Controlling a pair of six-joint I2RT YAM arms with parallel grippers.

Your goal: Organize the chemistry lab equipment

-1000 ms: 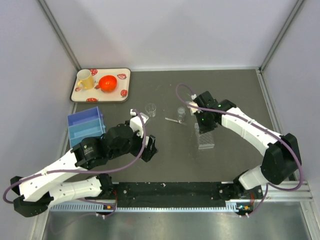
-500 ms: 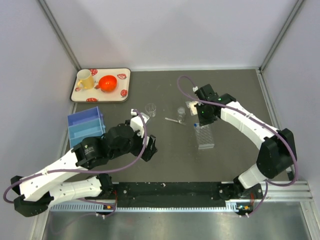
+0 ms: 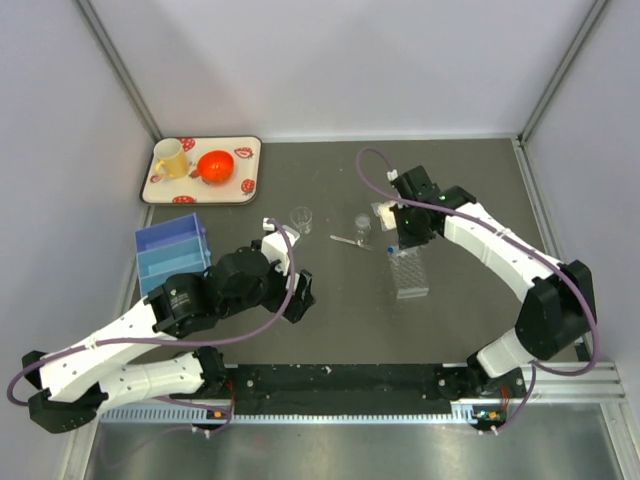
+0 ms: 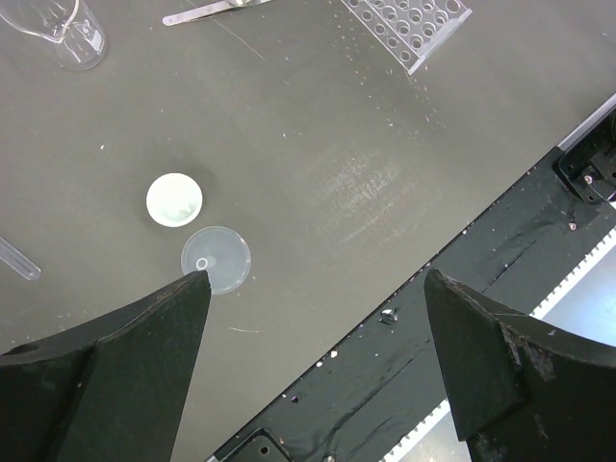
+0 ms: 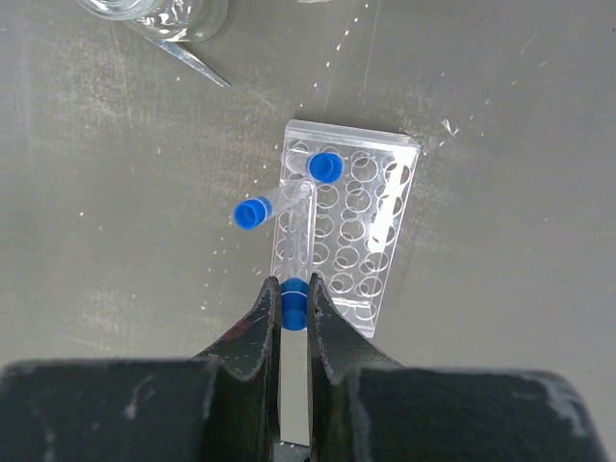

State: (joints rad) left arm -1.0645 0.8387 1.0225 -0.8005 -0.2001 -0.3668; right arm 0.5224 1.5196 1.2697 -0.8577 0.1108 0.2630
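At the left of the table, the blue bin (image 3: 170, 250) sat just beyond the left arm. The left gripper (image 4: 313, 289) hung high over the mat with its jaws spread wide and nothing between them. Under its left finger lay a clear round piece (image 4: 216, 259), possibly the funnel, with a small white cup (image 4: 174, 199) just beside it. A clear beaker (image 4: 67, 29) and the thin rod (image 4: 197, 13) lay further off. To the right, the right gripper (image 5: 289, 289) was poised above the near end of the gridded rack (image 5: 371, 241), its jaws clamped on a blue-capped tube (image 5: 294, 385) just below the cap. One capped tube (image 5: 324, 166) stood seated in a far cell. Another, the tilted tube (image 5: 274, 204), leaned out over the rack's left edge, apparently not fully seated. Risk noted: the held tube lined up with the column the tilted tube crossed, so a descent there could strike it and flick it onto the mat. The rack looked light, so a tube missing its cell could push or tip it. The narrow grip near the cap could also let the tube swing off vertical.
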